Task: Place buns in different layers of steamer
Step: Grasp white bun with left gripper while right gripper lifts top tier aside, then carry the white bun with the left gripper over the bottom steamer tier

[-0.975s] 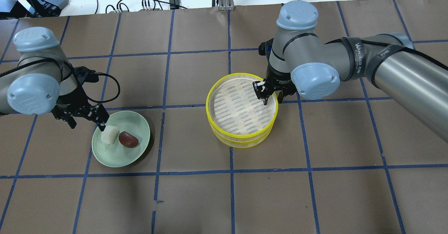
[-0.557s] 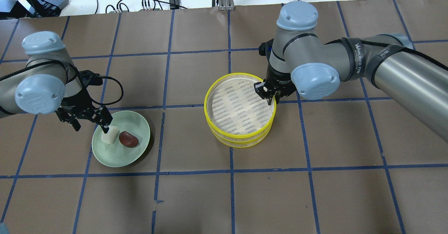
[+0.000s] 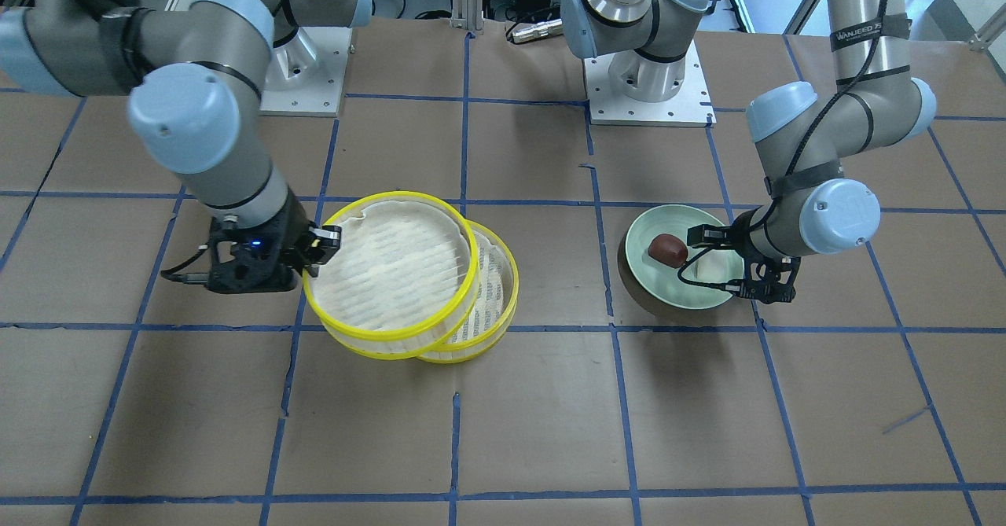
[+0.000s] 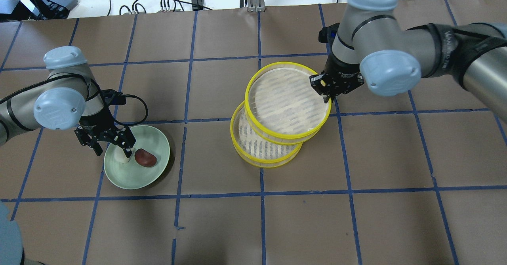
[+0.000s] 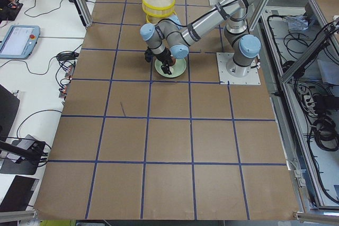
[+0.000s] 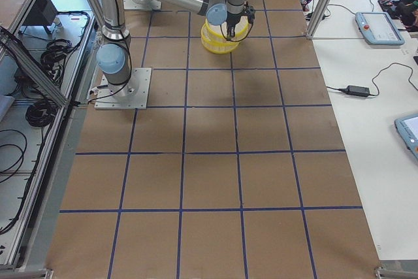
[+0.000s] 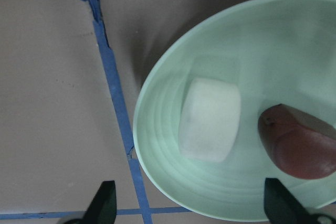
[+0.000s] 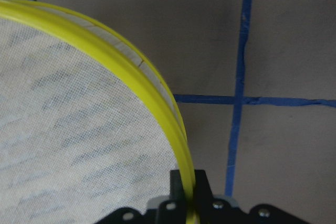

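While the right gripper (image 4: 325, 88) pinches the rim of the upper tray (image 4: 285, 106), askew over the lower tray (image 4: 261, 151), the left gripper (image 7: 190, 207) hangs open over the white bun (image 7: 210, 119); the brown bun (image 7: 296, 148) lies beside it.

Upper tray (image 4: 286, 98) partly over lower tray (image 4: 259, 144)

Yellow-rimmed trays (image 4: 285, 102), white bun (image 7: 210, 119), red-brown bun (image 7: 299, 145), pale-green plate (image 7: 273, 51), blue-gridded brown table (image 4: 222, 225).

Steamer layer (image 8: 79, 129): yellow rim, white mesh-cloth bottom, fills the view's left. Right gripper (image 8: 188, 183): black jaws clamped on that rim at the lower edge. Brown table (image 8: 286, 35) with blue tape lines (image 8: 239, 77) lies beyond.
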### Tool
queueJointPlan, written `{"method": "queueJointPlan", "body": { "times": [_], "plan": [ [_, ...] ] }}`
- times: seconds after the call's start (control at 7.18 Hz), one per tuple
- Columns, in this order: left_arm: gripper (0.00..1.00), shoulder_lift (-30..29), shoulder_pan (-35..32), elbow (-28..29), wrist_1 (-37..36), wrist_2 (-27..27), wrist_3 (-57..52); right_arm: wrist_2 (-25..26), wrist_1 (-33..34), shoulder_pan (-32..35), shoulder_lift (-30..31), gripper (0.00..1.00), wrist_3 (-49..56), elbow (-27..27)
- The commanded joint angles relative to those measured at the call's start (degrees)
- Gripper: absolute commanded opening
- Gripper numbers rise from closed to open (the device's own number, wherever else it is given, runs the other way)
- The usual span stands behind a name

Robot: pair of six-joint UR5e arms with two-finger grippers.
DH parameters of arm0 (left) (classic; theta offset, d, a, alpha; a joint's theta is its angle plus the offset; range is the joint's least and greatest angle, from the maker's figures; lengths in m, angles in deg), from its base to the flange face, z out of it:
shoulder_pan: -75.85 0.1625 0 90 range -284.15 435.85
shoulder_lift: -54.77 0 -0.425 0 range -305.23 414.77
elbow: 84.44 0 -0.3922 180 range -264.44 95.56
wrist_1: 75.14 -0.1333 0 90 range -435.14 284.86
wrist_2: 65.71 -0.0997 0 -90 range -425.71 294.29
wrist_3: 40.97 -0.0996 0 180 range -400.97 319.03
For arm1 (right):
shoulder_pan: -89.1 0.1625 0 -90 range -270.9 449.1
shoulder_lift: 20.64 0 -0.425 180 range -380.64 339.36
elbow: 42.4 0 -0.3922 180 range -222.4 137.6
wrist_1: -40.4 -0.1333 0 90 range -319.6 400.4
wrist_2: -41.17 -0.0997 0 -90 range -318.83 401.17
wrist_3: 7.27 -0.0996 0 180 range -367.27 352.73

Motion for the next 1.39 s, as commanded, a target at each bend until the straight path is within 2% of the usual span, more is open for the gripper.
{"method": "queueJointPlan", "body": {
  "times": [0.0,0.14,0.28,0.56,0.84,0.98,1.11,1.25],
  "plan": [
    [0.34,-0.32,-0.02,-0.36,0.0,0.85,0.08,-1.64,-3.55,-11.84,0.01,0.01,14.45,-2.42],
    [0.09,-0.32,0.07,-0.28,0.0,2.07,-0.09,-1.9,-3.46,-17.47,-1.82,0.01,22.54,-2.08],
    [0.01,0.02,0.07,0.33,-0.09,2.09,-0.27,-1.73,-3.11,-20.48,-4.01,0.01,24.45,-2.68],
    [0.0,6.23,-1.07,4.09,-0.79,2.35,-0.62,-1.11,-2.15,-20.86,-4.21,0.01,28.16,-2.17],
    [0.0,8.2,-6.75,9.89,-0.09,7.68,2.26,-1.11,-2.14,-20.86,-4.13,0.02,28.16,-2.07],
    [0.01,8.11,-10.96,10.01,-0.43,10.15,10.28,-1.11,-2.14,-20.78,-4.04,0.02,27.98,-1.99],
    [0.01,7.33,-15.53,10.7,-1.66,15.04,16.89,-1.11,-2.14,-20.86,-4.04,0.02,27.98,-2.16],
    [0.01,6.36,-19.49,10.71,-7.24,16.83,24.09,-1.03,-2.23,-20.86,-4.04,0.02,28.16,-2.07]
  ]
}}
